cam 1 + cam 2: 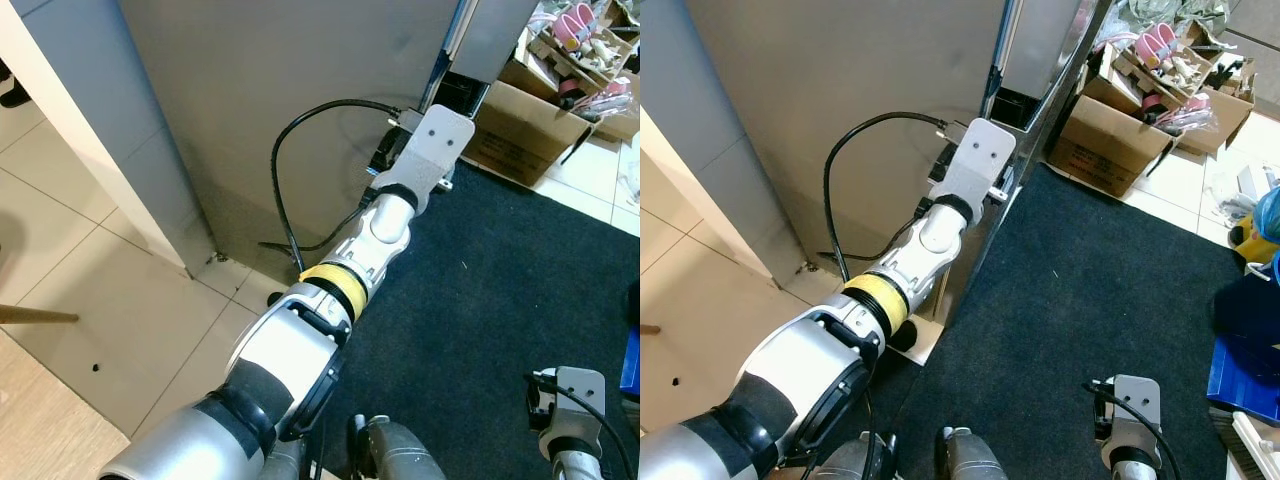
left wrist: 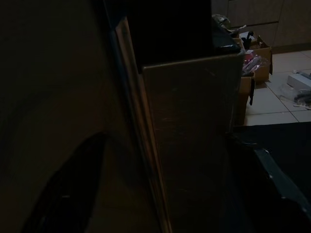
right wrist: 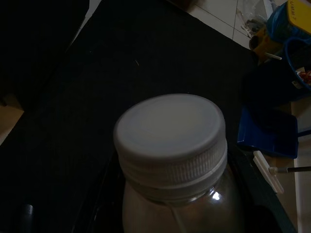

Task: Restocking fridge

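The grey fridge stands right before me, with a narrow gap between its door and its body. My left arm reaches forward to that gap, and its wrist plate hides the fingers. In the dark left wrist view, my left gripper is open, with the door's edge standing between its spread fingers. My right arm hangs low at my right side. My right gripper is shut on a clear bottle with a white screw cap.
A dark carpet lies before the fridge, with pale tiles to the left. Cardboard boxes of clutter stand at the back right. Blue items lie at the right edge. A black cable loops off my left arm.
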Tool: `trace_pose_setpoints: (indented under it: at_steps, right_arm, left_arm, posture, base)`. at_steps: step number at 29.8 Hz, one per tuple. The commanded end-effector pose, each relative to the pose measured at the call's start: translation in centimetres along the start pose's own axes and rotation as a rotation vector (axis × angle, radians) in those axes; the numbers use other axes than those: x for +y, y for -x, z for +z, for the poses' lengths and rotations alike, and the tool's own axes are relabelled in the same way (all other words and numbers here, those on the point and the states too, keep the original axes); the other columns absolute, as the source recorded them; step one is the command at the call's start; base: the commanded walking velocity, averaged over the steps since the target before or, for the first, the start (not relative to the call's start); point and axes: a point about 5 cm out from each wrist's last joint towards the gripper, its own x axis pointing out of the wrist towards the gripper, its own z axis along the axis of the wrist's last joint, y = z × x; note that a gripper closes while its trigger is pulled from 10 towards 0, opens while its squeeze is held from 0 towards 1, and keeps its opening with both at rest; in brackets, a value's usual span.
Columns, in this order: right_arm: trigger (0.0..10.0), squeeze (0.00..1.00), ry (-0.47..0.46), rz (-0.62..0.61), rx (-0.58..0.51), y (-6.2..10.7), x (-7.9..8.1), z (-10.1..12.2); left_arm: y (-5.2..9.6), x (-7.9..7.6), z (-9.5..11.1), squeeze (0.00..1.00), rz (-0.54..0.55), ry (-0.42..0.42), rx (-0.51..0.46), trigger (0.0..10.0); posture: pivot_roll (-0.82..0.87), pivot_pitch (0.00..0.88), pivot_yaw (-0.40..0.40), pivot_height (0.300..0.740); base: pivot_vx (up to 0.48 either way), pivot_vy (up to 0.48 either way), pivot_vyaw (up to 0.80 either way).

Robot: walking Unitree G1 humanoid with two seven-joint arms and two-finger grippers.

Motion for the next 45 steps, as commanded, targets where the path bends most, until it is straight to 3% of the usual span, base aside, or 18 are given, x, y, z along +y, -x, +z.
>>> trace_pose_setpoints:
  at_steps: [1,2,3,4,5,6,7,20,25,26,28,29,40,45]
  right_arm:
    - [10.0,0.0,-0.006,-0.024,0.008,0.3,-0.4,-0.3]
    - [10.0,0.0,-0.006,-0.025,0.008,0.3,-0.5,-0.3]
    - [10.0,0.0,-0.006,-0.026,0.008,0.3,-0.5,-0.3]
    - [10.0,0.0,-0.007,-0.026,0.008,0.3,-0.5,-0.3]
    - [10.0,0.0,-0.007,-0.027,0.009,0.3,-0.5,-0.4]
    - [10.0,0.0,-0.007,-0.028,0.009,0.3,-0.5,-0.4]
    - [10.0,0.0,-0.008,-0.03,0.01,0.4,-0.6,-0.4]
    - [10.0,0.0,-0.006,-0.032,0.014,0.5,-0.8,-0.6]
    - [10.0,0.0,-0.006,-0.032,0.014,0.6,-0.9,-0.6]
    - [10.0,0.0,-0.005,-0.032,0.015,0.6,-0.9,-0.7]
    - [10.0,0.0,-0.005,-0.032,0.015,0.6,-0.9,-0.7]
    - [10.0,0.0,-0.005,-0.032,0.015,0.6,-0.9,-0.7]
    - [10.0,0.0,-0.003,-0.033,0.012,0.8,-0.9,-0.7]
    - [10.0,0.0,-0.002,-0.035,0.01,1.0,-1.1,-0.8]
  left_arm:
    - [0.7,-7.0,3.2,0.96,-0.157,0.083,-0.061,10.0]
    - [0.7,-6.9,3.1,0.22,-0.156,0.08,-0.061,10.0]
    - [0.7,-6.8,3.0,0.29,-0.15,0.07,-0.061,9.8]
    - [0.8,-6.8,2.9,0.29,-0.145,0.063,-0.06,9.8]
    - [0.8,-6.6,2.7,0.0,-0.143,0.069,-0.056,2.8]
    - [0.8,-6.5,2.6,0.0,-0.142,0.074,-0.053,2.8]
    - [0.9,-6.1,2.2,0.0,-0.132,0.077,-0.05,0.0]
    - [1.8,-4.8,-1.1,0.0,-0.1,0.075,0.024,0.0]
    - [2.3,-4.4,-2.6,0.0,-0.095,0.038,0.08,0.0]
    - [2.3,-4.3,-2.9,0.0,-0.096,0.032,0.094,3.9]
    - [2.3,-4.2,-3.0,0.0,-0.096,0.032,0.097,3.9]
    - [2.3,-4.1,-3.0,0.0,-0.095,0.03,0.103,10.0]
    - [2.0,-3.7,-3.1,0.0,-0.087,-0.012,0.13,10.0]
    - [1.7,-2.7,-3.1,0.0,-0.045,-0.016,0.141,10.0]
  posture:
    - [-0.28,0.277,-0.103,0.74]
    - [-0.28,0.278,-0.103,0.74]
    - [-0.28,0.28,-0.103,0.74]
    - [-0.28,0.28,-0.103,0.74]
    - [-0.28,0.283,-0.102,0.74]
    - [-0.28,0.283,-0.102,0.74]
    - [-0.28,0.286,-0.103,0.74]
    - [-0.27,0.302,-0.111,0.74]
    - [-0.28,0.307,-0.115,0.74]
    - [-0.28,0.31,-0.115,0.74]
    - [-0.28,0.31,-0.115,0.74]
    - [-0.29,0.311,-0.116,0.74]
    - [-0.3,0.318,-0.121,0.74]
    - [-0.31,0.323,-0.125,0.74]
  base:
    - [0.0,0.0,0.0]
    - [0.0,0.0,0.0]
    - [0.0,0.0,0.0]
    - [0.0,0.0,0.0]
    - [0.0,0.0,0.0]
    - [0.0,0.0,0.0]
    - [0.0,0.0,0.0]
    - [0.0,0.0,0.0]
    - [0.0,0.0,0.0]
    - [0.0,0.0,0.0]
    - [0.0,0.0,0.0]
    - [0.0,0.0,0.0]
    - [0.0,0.0,0.0]
    - [0.0,0.0,0.0]
